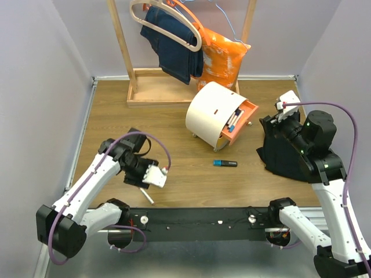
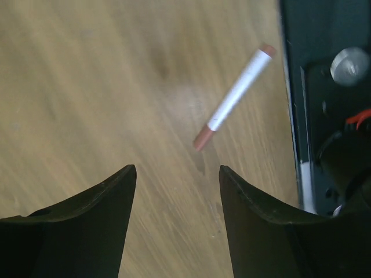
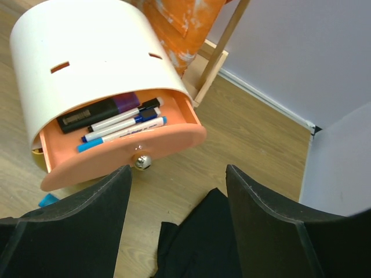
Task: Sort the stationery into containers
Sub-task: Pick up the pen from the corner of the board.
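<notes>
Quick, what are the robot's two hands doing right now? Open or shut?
Left gripper: open, holding nothing; a white pen lies just ahead.
Right gripper: open, holding nothing, near the open orange drawer.

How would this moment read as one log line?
left gripper open near white pen | right gripper open, facing open orange drawer holding pens | blue-capped marker unsorted
</notes>
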Robot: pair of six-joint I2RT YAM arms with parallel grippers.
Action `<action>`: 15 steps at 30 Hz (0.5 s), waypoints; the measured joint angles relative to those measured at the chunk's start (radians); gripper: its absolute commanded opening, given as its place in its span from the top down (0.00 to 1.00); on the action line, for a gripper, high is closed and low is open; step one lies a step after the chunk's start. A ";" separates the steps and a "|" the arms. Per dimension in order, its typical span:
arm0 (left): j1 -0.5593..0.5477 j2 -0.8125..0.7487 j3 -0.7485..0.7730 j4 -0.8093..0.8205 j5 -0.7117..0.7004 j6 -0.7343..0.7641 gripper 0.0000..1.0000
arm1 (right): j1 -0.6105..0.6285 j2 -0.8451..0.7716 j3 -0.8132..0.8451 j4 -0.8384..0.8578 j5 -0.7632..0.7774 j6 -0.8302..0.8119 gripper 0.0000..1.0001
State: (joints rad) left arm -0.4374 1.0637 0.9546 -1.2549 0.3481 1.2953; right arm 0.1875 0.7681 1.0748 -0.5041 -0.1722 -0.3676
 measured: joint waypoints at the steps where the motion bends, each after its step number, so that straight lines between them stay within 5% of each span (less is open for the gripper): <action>1: 0.000 -0.018 -0.047 -0.020 0.000 0.091 0.36 | 0.000 0.003 -0.002 -0.002 -0.008 0.000 0.27; 6: 0.000 -0.035 -0.177 -0.048 0.002 0.368 0.37 | 0.000 0.026 -0.001 -0.021 -0.036 -0.008 0.27; 15: -0.001 -0.024 -0.307 0.037 0.008 0.528 0.42 | -0.002 0.052 0.012 -0.062 -0.040 -0.025 0.27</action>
State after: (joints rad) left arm -0.4381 1.0393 0.6479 -1.2179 0.3565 1.8236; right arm 0.1856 0.8204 1.0866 -0.5659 -0.2119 -0.3927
